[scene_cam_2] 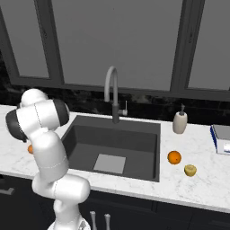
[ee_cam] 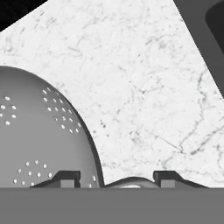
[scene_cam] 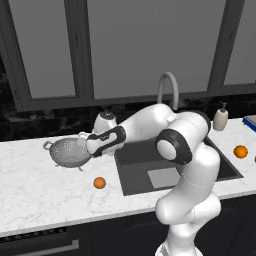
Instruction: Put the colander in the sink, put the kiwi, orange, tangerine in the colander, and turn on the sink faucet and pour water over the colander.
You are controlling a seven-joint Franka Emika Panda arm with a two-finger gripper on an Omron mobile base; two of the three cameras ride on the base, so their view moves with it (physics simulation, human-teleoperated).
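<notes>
The fingers (ee_cam: 114,178) straddled the colander's (scene_cam: 69,152) right rim and handle, partly apart; whether they gripped it, I couldn't tell. The colander stood on the counter (scene_cam: 45,187), left of the sink (scene_cam: 145,155).

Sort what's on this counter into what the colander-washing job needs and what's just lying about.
For the job:
colander
sink
sink faucet
kiwi
orange fruit right of the sink
orange fruit left of the sink

Lying about:
soap bottle
kettle
</notes>
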